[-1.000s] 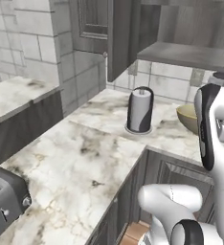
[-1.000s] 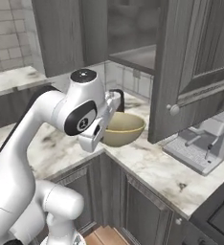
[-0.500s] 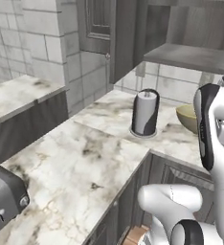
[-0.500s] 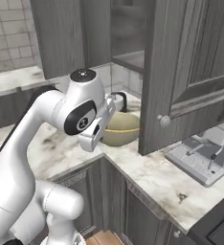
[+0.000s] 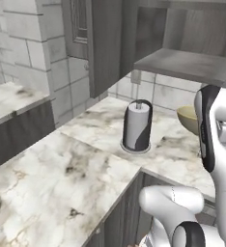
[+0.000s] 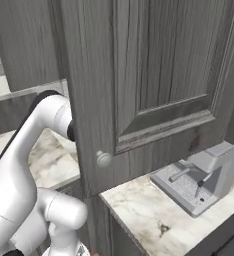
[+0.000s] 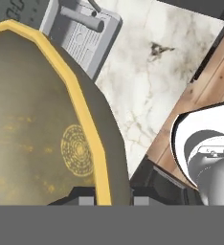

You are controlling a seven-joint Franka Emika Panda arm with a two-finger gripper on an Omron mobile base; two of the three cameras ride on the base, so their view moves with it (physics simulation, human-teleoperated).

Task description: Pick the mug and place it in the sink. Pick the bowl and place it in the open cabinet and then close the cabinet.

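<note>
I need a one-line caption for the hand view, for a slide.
Gripper holding the yellowish-tan round bowl by its rim, above the white marble counter and a grey coffee machine.

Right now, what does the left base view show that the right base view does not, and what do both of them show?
Left base view alone: a paper towel holder standing on the counter, the yellowish bowl beside the arm, a grey shelf above it, and a tiled wall. Right base view alone: the cabinet door with its round knob, close to the camera, and a grey coffee machine. Both share the marble counter and the white arm.
</note>
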